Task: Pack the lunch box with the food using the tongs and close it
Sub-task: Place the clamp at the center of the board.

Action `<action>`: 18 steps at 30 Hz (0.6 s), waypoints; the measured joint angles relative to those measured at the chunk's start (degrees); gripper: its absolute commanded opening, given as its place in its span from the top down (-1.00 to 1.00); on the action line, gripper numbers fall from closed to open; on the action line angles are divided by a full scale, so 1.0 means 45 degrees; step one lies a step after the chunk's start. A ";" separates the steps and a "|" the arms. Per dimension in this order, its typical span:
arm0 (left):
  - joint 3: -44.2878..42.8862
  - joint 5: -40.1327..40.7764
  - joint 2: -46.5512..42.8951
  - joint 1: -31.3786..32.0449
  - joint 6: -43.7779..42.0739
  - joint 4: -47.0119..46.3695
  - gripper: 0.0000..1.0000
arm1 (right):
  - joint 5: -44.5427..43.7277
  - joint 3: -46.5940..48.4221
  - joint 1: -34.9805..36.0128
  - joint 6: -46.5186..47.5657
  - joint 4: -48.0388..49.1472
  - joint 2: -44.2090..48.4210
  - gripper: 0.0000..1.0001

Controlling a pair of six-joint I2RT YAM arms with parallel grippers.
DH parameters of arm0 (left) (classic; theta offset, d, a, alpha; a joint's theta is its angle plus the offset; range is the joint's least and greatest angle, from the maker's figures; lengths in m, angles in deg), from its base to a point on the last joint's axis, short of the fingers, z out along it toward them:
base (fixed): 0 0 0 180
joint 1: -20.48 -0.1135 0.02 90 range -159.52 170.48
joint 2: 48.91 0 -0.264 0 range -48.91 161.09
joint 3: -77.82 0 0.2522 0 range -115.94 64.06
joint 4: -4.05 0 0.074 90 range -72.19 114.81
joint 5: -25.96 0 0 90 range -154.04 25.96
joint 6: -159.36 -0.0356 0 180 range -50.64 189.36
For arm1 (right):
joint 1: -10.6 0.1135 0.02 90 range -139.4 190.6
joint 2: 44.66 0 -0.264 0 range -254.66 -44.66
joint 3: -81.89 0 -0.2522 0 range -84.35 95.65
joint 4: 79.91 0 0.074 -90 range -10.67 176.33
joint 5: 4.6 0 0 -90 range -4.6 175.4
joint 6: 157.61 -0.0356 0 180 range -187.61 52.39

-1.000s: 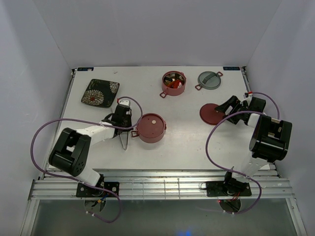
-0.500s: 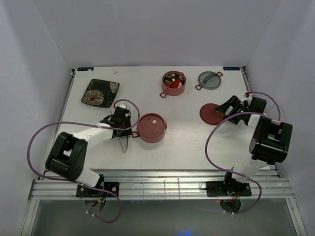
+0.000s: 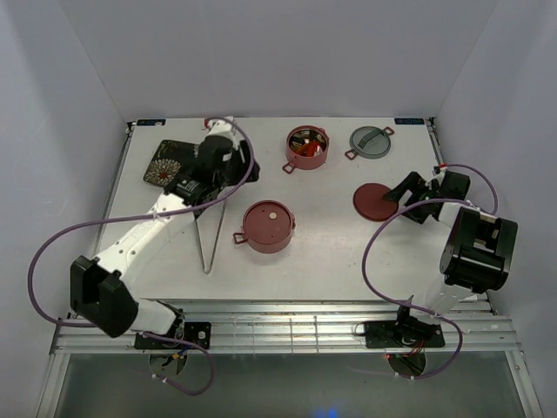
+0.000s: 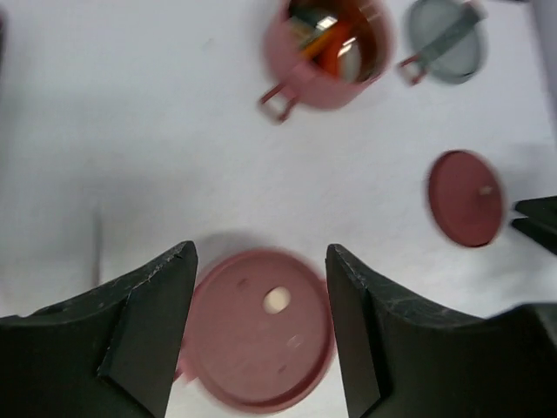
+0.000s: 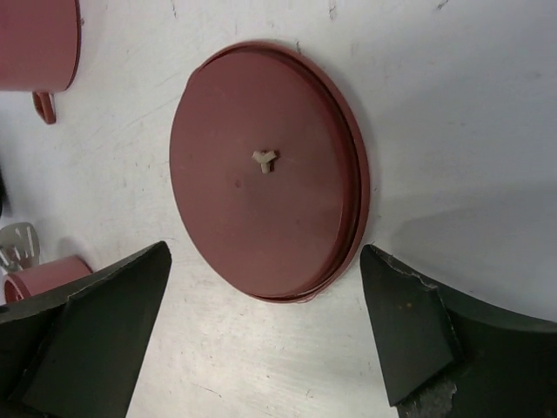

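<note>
The tongs [image 3: 210, 235] lie flat on the table, left of the lunch box's lidded red bowl [image 3: 268, 226] [image 4: 257, 326]. My left gripper [image 3: 202, 185] [image 4: 261, 252] hangs open and empty above the table between the tongs and the plate, with the lidded bowl showing between its fingers. The lunch box's other bowl [image 3: 306, 148] [image 4: 329, 43] stands uncovered at the back with orange and red food [image 4: 335, 48] inside. A flat red disc lid [image 3: 374, 201] [image 5: 265, 170] lies at the right. My right gripper [image 3: 402, 197] [image 5: 265, 261] is low at the disc's edge, open wide, its fingers on either side and apart from it.
The grey metal top lid [image 3: 371, 141] [image 4: 446, 50] lies at the back right, beside the uncovered bowl. A dark patterned square plate [image 3: 171, 163] sits at the back left, partly under my left arm. Purple cables loop over both arms.
My left gripper has opened and let go of the tongs, then lifted away toward the back and slightly right. The tongs now lie free on the table. The right arm has stayed put.
</note>
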State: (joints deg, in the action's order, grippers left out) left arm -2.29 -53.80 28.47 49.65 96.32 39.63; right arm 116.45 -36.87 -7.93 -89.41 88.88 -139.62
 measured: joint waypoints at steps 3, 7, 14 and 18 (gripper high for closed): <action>-0.2084 -0.0151 0.1297 0.0806 -0.0335 -0.0214 -0.42 | -0.0466 0.0423 0.0005 0.0034 -0.0374 -0.0034 -0.89; -0.4439 -0.0646 0.3813 0.1729 -0.0724 -0.0325 -0.40 | -0.1098 0.1472 0.0039 0.0155 -0.0636 -0.0554 -0.89; -0.7412 -0.1749 0.8218 0.2560 -0.0772 -0.0102 -0.34 | -0.2059 0.2492 0.0437 0.0661 -0.1253 -0.1700 -0.89; -0.7655 -0.1991 0.9457 0.2647 -0.0729 0.0165 -0.32 | -0.2297 0.2856 0.1224 0.1083 -0.1559 -0.2006 -0.89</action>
State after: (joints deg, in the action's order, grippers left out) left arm -36.73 -62.77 71.03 61.56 93.04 40.38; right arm 106.11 -24.02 -2.42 -84.54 81.86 -148.65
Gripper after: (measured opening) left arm 0.667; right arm 0.944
